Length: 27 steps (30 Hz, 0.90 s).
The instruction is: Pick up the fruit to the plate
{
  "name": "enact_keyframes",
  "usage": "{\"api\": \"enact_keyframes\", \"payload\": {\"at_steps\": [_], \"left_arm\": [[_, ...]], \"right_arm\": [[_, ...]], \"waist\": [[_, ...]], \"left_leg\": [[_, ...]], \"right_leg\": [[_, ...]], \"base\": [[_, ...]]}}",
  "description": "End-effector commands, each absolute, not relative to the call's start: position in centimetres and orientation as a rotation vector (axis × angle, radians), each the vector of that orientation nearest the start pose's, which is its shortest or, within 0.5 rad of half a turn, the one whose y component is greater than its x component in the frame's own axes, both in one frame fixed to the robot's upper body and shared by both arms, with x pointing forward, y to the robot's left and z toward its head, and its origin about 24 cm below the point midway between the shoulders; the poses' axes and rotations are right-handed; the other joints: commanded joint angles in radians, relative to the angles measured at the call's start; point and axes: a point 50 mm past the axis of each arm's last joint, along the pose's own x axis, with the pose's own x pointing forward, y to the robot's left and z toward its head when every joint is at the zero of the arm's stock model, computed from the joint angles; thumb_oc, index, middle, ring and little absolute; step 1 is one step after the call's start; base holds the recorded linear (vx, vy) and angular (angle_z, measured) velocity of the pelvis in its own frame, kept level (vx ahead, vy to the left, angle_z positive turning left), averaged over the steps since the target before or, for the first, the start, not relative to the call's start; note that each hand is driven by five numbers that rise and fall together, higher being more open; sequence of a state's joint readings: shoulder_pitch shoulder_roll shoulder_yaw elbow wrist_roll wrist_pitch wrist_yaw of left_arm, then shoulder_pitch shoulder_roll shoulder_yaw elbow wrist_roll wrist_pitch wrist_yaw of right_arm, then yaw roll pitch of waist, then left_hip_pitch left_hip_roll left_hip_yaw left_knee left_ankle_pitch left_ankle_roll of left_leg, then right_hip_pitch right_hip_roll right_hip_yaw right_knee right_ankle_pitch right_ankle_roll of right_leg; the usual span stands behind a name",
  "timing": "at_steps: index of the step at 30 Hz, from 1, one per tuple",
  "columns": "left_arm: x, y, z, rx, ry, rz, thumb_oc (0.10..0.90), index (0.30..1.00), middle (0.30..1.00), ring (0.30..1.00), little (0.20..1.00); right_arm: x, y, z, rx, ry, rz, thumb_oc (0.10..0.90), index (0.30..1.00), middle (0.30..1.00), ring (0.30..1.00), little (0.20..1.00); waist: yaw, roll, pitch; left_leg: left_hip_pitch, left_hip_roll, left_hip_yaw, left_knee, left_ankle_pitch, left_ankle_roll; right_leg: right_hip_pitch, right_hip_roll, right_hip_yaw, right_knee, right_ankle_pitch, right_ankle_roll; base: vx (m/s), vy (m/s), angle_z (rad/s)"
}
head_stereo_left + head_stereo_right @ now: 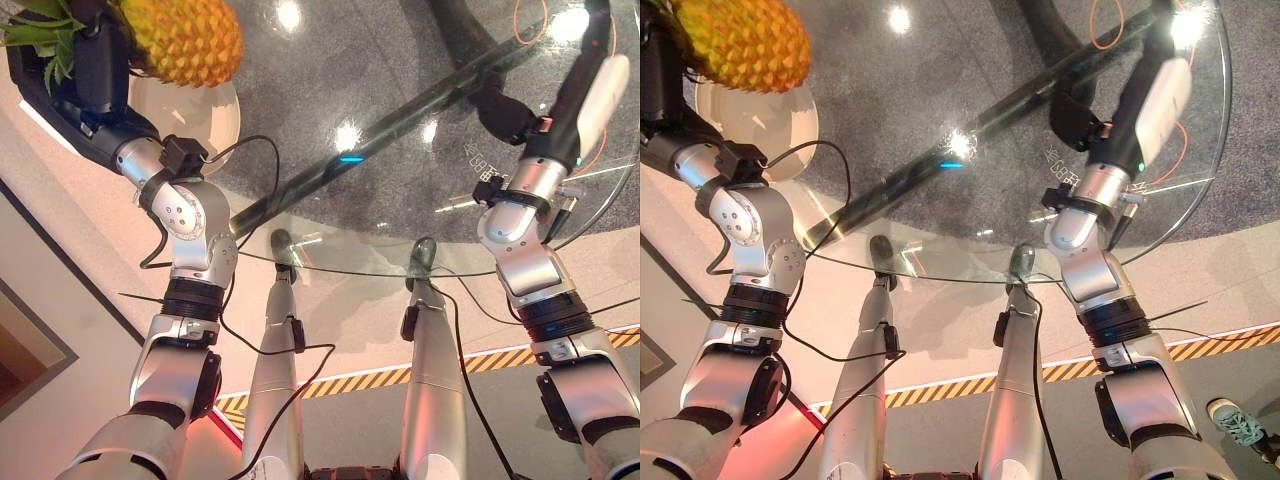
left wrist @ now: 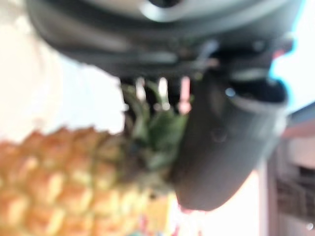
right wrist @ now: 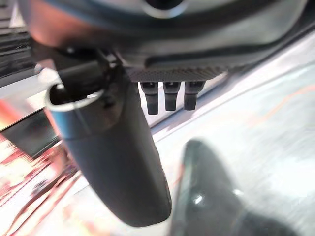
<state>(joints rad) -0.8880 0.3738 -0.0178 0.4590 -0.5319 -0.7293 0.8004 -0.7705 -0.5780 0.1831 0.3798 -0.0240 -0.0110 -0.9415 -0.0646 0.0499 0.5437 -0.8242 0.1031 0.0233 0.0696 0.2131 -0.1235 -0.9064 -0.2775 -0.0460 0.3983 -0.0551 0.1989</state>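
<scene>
Left robot hand has the pineapple gripped at the leafy crown end, fingers wrapped round the base of the leaves per the left wrist view, fruit body sticking out sideways above the cream plate at the bench's left edge. Right robot hand hangs over the far right of the bench, fingers straight and relaxed, carrying nothing. Risks: grip sits on the crown, not the body, so the heavy end is cantilevered; leaves could slip or tear and the fruit could swing or drop. It hangs partly past the plate toward the bench centre, so letting go from here may land it on the rim, tip the plate or send the fruit rolling. The plate is close to the bench edge, so a nudge could push it off. Bench is a round glass top, hard and slick with strong light glare, nothing to stop a rolling fruit. Through it show a dark speckled floor and a dark bar; an orange cable lies at the far side. Black-and-yellow hazard tape runs along the floor, and a person's shoe is at lower right.
</scene>
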Motion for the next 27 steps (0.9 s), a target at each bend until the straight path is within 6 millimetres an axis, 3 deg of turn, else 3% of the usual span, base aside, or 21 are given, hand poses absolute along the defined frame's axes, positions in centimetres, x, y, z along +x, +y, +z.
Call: {"api": "enact_keyframes", "payload": {"at_steps": [1, 9, 12, 17, 27], "left_arm": [[29.9, 24.4, 32.6, -0.614, -1.4, 0.632, 0.1, 0.3, 0.3, 0.3, 0.2], [30.4, 26.1, 33.4, -0.543, -1.382, 0.706, 0.1, 0.3, 0.3, 0.3, 0.2], [30.6, 26.5, 33.6, -0.534, -1.372, 0.719, 0.1, 0.3, 0.3, 0.3, 0.2], [31.0, 27.1, 33.9, -0.523, -1.356, 0.754, 0.1, 0.3, 0.3, 0.3, 0.2], [31.4, 27.6, 34.1, -0.485, -1.332, 0.805, 0.1, 0.3, 0.3, 0.3, 0.2]], "right_arm": [[33.0, -26.5, 26.2, -0.265, -0.782, -1.048, 0.8, 0.9, 0.9, 0.9, 0.9], [33.1, -31.8, 21.3, -0.059, -0.523, -1.257, 0.8, 0.9, 0.9, 0.9, 0.9], [32.9, -33.0, 20.2, 0.008, -0.466, -1.327, 0.8, 0.9, 0.9, 0.9, 0.9], [31.9, -36.2, 17.6, 0.146, -0.323, -1.442, 0.8, 0.9, 0.9, 0.9, 0.9], [30.3, -38.6, 12.5, 0.161, -0.034, -1.484, 0.8, 0.9, 0.9, 0.9, 0.9]], "waist": [[0.006, -0.05, -0.024], [0.004, -0.051, -0.024], [0.007, -0.05, -0.024], [0.009, -0.043, -0.024], [0.017, -0.038, -0.024]], "left_leg": [[0.036, 0.024, -0.007, 0.068, -0.123, -0.031], [0.048, 0.029, 0.0, 0.065, -0.129, -0.036], [0.046, 0.03, -0.001, 0.069, -0.13, -0.037], [0.046, 0.031, -0.005, 0.076, -0.132, -0.037], [0.051, 0.031, -0.008, 0.088, -0.133, -0.033]], "right_leg": [[0.096, 0.054, -0.051, -0.195, 0.133, -0.024], [0.108, 0.055, -0.057, -0.201, 0.13, -0.028], [0.107, 0.054, -0.059, -0.2, 0.13, -0.029], [0.11, 0.051, -0.058, -0.199, 0.128, -0.031], [0.12, 0.049, -0.061, -0.194, 0.125, -0.034]], "base": [[0.0, 0.0, 0.0], [0.0, 0.0, 0.0], [0.0, 0.0, 0.0], [0.0, 0.001, -0.01], [0.0, 0.0, 0.0]]}}
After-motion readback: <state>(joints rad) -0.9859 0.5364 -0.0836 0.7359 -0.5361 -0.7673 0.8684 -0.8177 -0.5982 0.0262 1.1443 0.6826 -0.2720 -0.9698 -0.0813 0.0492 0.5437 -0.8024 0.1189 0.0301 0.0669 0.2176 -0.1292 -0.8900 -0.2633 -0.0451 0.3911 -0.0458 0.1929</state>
